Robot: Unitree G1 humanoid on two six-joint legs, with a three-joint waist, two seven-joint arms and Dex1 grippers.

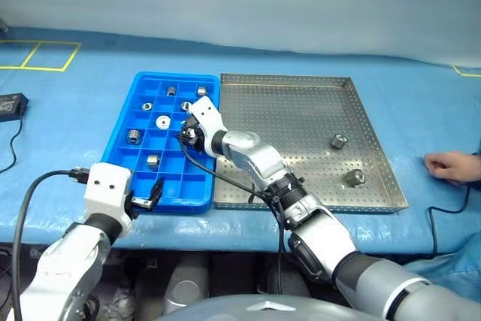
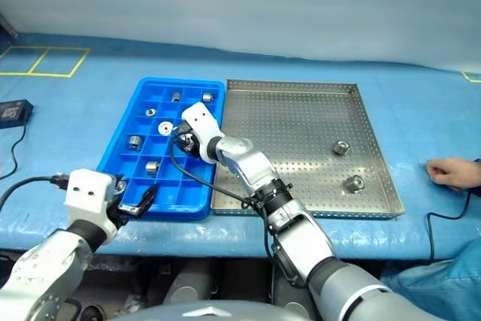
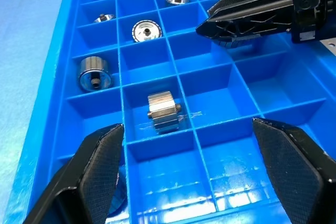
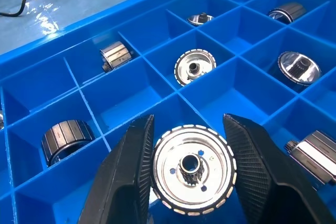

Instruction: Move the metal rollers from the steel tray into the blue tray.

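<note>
The right gripper [image 4: 191, 169] is closed on 1 metal roller [image 4: 192, 176] and holds it above the middle of the blue tray [image 1: 124, 129], where several rollers lie in separate compartments. The left gripper [image 3: 202, 174] is wide open and empty at the near edge of the blue tray. 2 rollers [image 1: 339, 140] lie on the right part of the steel tray [image 1: 301, 84].
</note>
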